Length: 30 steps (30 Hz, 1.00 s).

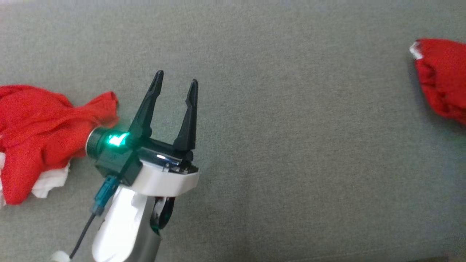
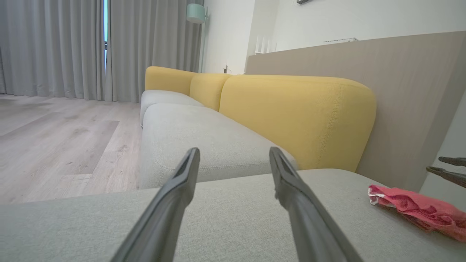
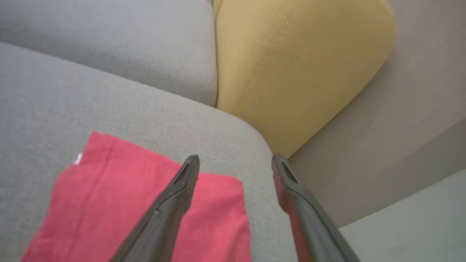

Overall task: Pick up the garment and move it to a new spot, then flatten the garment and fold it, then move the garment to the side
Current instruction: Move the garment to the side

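Note:
The garment is red and lies folded on the grey sofa seat at the head view's right edge. In the right wrist view the garment is a flat red rectangle just below my right gripper, which is open with nothing between its fingers. My left gripper stands open and empty over the bare seat, well to the left of the garment. The left wrist view has my left gripper open, the garment low at the right, and the right gripper's dark fingertips just above it.
A crumpled red cloth with a white cloth under it lies at the left of the seat. Yellow backrests and a wood panel border the sofa. A second grey seat cushion and wooden floor lie beyond.

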Tool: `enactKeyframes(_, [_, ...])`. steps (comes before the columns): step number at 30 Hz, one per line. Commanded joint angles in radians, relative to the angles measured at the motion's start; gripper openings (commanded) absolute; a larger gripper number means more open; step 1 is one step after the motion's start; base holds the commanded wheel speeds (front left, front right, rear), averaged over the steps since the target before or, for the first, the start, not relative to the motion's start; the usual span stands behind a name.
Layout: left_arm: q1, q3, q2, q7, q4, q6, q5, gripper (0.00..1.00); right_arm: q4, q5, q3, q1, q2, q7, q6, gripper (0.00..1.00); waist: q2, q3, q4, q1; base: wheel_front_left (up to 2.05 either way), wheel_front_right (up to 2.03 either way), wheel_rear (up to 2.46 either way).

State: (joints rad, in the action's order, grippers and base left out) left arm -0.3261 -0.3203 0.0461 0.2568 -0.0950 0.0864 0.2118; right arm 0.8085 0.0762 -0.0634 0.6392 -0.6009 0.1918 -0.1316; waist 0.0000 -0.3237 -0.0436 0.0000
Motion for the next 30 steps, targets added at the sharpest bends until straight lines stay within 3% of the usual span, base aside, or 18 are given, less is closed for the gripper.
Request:
enactKeyframes(1, [0.004, 0.033, 0.004, 0.005, 0.031, -0.006, 0.007, 1.0, -0.032, 0.0, -0.005, 0.006, -0.018, 0.013, 0.001, 1.0, 0.0, 0.023, -0.007, 0.0, 0.0, 0.0, 0.0])
enactKeyframes(9, [0.06, 0.08, 0.004, 0.005, 0.051, -0.017, 0.004, 1.0, -0.221, 0.034, -0.03, 0.002, 0.138, 0.034, 0.001, 1.0, 0.0, 0.129, -0.025, 0.0, 0.0, 0.0, 0.0])
enactKeyframes(20, [0.12, 0.119, 0.004, 0.005, 0.074, -0.019, 0.0, 1.0, -0.53, 0.1, -0.019, -0.104, 0.343, -0.026, 0.001, 1.0, 0.0, 0.199, -0.013, 0.0, 0.0, 0.0, 0.0])
enactKeyframes(26, [0.146, 0.131, 0.004, 0.005, 0.062, -0.017, -0.002, 1.0, -0.569, 0.07, 0.002, -0.22, 0.472, 0.006, 0.001, 1.0, 0.0, 0.208, -0.007, 0.0, 0.0, 0.0, 0.0])
enactKeyframes(30, [0.161, 0.136, 0.004, 0.005, 0.04, -0.018, 0.001, 1.0, -0.548, 0.044, 0.022, -0.313, 0.524, 0.057, 0.001, 1.0, 0.0, 0.215, -0.004, 0.0, 0.0, 0.0, 0.0])
